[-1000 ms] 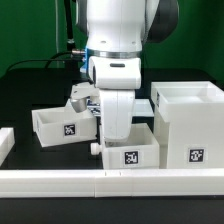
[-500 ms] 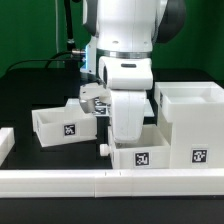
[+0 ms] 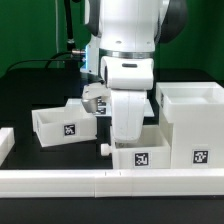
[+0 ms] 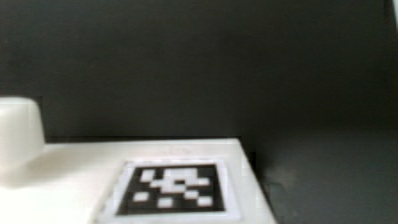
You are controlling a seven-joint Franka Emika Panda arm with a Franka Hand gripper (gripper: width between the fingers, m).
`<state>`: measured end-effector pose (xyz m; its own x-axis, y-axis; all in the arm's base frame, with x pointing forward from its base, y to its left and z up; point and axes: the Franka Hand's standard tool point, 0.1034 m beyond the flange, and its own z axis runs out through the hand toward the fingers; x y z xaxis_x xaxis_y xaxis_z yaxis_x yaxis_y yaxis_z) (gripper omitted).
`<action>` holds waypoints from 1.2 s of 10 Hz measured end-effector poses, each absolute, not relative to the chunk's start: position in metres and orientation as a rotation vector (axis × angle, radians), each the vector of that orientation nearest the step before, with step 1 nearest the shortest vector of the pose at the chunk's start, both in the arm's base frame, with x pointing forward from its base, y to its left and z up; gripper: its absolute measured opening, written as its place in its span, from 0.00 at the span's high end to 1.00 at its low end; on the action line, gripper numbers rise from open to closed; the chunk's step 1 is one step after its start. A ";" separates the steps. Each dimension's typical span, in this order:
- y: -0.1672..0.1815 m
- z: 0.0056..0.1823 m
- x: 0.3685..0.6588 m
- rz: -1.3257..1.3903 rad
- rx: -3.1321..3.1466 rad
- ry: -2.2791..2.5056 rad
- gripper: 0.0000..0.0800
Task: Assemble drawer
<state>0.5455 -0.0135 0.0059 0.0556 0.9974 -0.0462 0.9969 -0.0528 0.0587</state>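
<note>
The drawer housing (image 3: pixel 190 122) stands at the exterior view's right, tag facing front. One knobbed tray (image 3: pixel 140 157) sits right beside it, its knob (image 3: pixel 104 148) pointing to the exterior view's left. My gripper (image 3: pixel 132 132) reaches straight down into this tray, and the tray's wall hides its fingers. The second tray (image 3: pixel 58 125) lies apart at the exterior view's left. The wrist view shows a white tagged surface (image 4: pixel 175 187) close below, with no fingers in sight.
A low white rail (image 3: pixel 60 182) runs along the table's front edge. A small white block (image 3: pixel 4 143) sits at the exterior view's far left. Black table surface lies behind the trays.
My arm and the near tray moved together toward the exterior view's right, up to the housing, between one second and half a second ago. Since then they and the housing shifted slightly further right.
</note>
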 end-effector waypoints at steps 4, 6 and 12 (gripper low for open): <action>-0.007 0.006 0.546 0.020 2.296 2.035 0.95; -0.008 0.006 0.546 0.019 2.275 2.057 0.95; -0.016 0.006 0.546 -0.023 2.185 2.143 0.95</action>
